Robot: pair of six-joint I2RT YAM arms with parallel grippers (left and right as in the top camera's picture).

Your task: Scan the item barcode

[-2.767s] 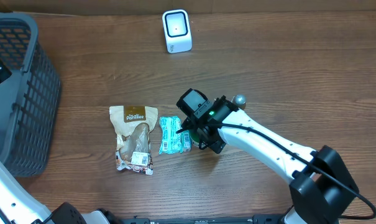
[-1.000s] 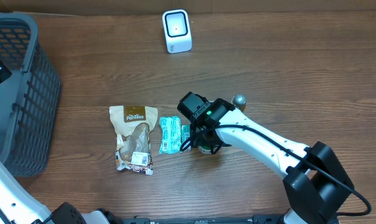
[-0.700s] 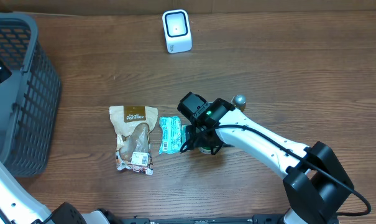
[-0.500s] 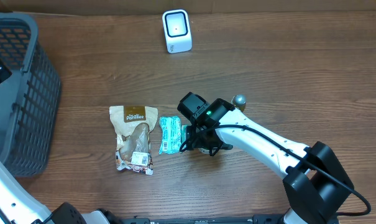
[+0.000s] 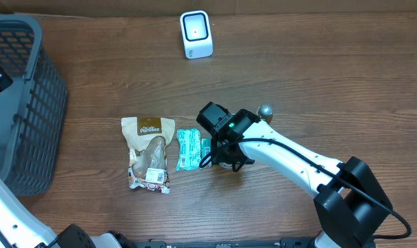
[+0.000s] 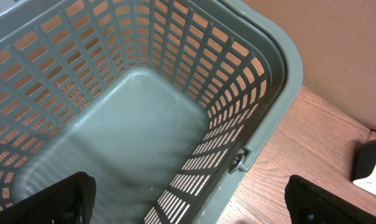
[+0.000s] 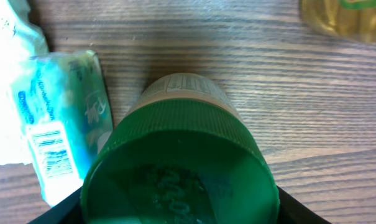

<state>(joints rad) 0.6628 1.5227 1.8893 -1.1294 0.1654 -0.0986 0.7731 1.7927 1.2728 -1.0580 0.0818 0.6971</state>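
Observation:
A jar with a wide green lid (image 7: 178,168) stands upright on the wooden table, almost wholly hidden under my right gripper (image 5: 222,155) in the overhead view. In the right wrist view my right gripper (image 7: 178,211) is straight above the lid, its black fingers (image 7: 57,214) pressed against the lid's two sides. The white barcode scanner (image 5: 196,34) stands at the far edge, well away from the jar. My left gripper (image 6: 188,205) hangs open over the grey basket (image 6: 281,56), with nothing between its fingers.
A teal wipes packet (image 5: 189,149) lies just left of the jar, its barcode label (image 7: 48,146) facing up. A brown snack pouch (image 5: 149,153) lies further left. The basket (image 5: 29,103) fills the left edge. A yellowish translucent thing (image 7: 349,18) sits beyond the jar.
My right gripper has come down and a little to the left over the jar, and its fingers have closed in on the lid. The left arm has stayed still.

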